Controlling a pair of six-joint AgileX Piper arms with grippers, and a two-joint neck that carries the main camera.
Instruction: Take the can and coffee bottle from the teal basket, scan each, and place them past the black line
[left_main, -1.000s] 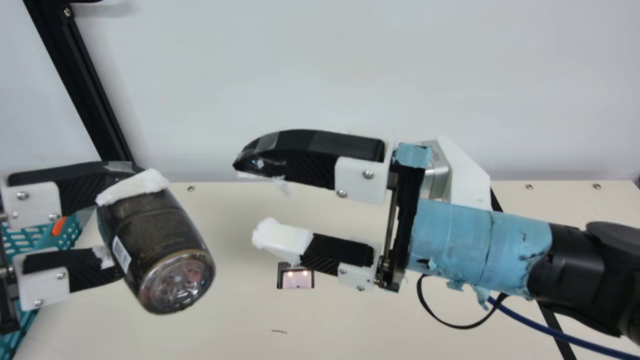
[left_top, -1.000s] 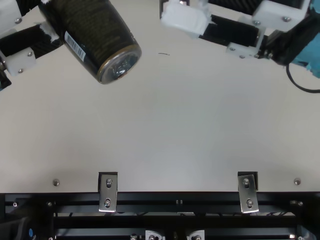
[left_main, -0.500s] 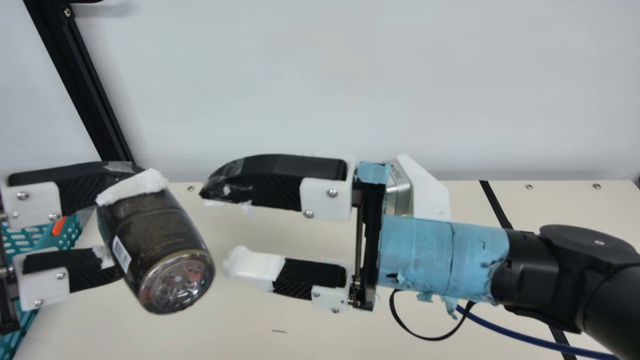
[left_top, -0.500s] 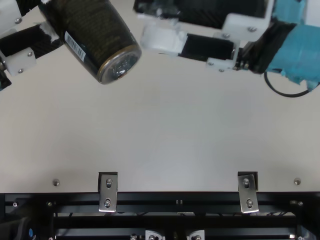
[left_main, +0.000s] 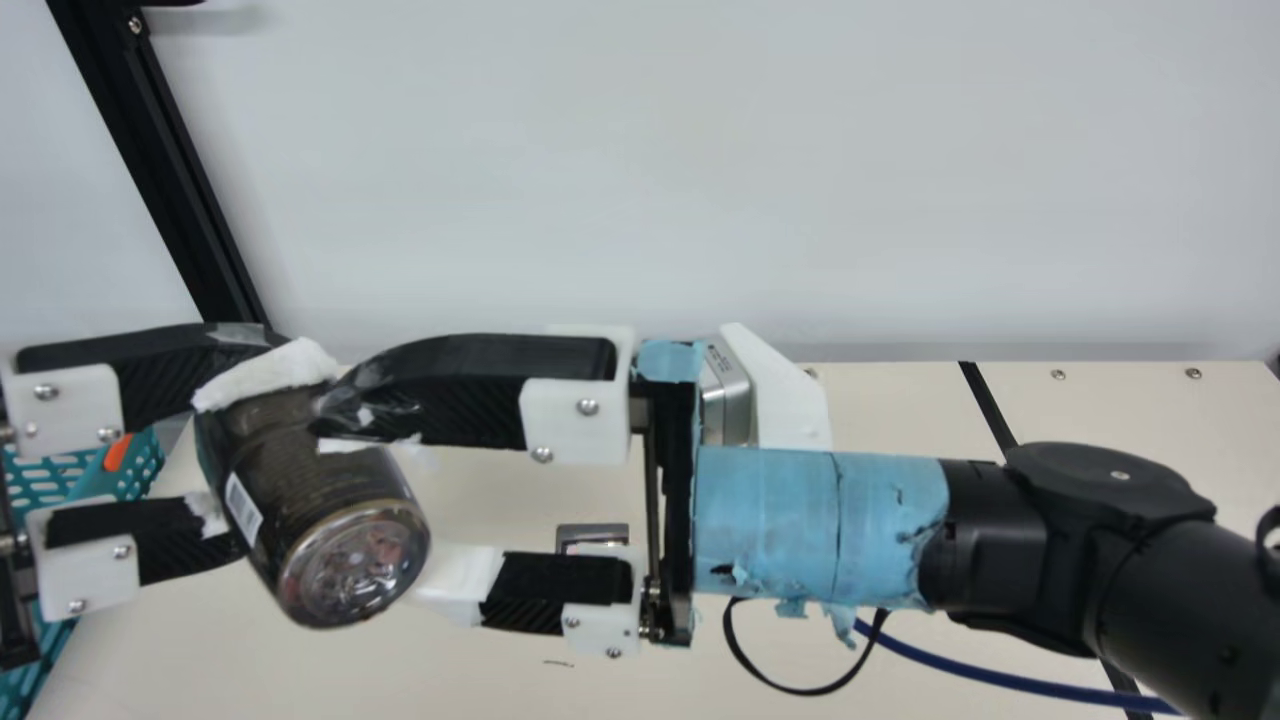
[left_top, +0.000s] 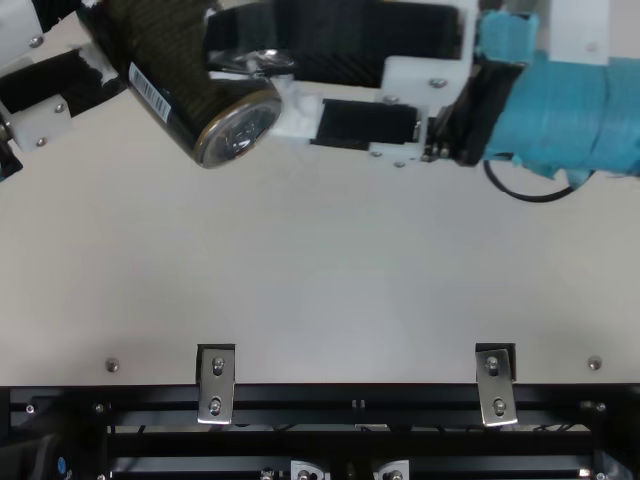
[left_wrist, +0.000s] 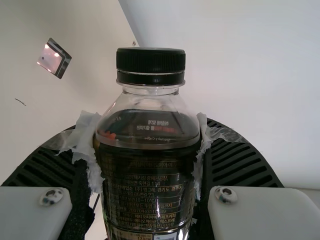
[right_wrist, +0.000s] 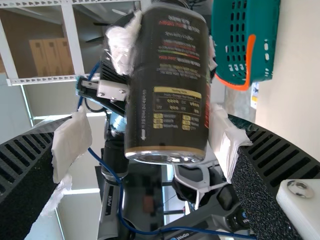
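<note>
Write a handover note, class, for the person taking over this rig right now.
Left pincer: shut on the coffee bottle, which is tilted above the table.
Right pincer: open, fingers to either side of the bottle's base end; contact unclear.
Done: bottle out of the teal basket. I cannot tell whether it has been scanned, or how the can stands.
Left: probably a handover to the right, a scan if needed, then placing the bottle past the black line.

From the neck I look forward over the desk (left_main: 480, 690); from above, steeply down. Both share the coffee bottle (left_main: 300, 485), which my wrist views face closely from opposite sides.
</note>
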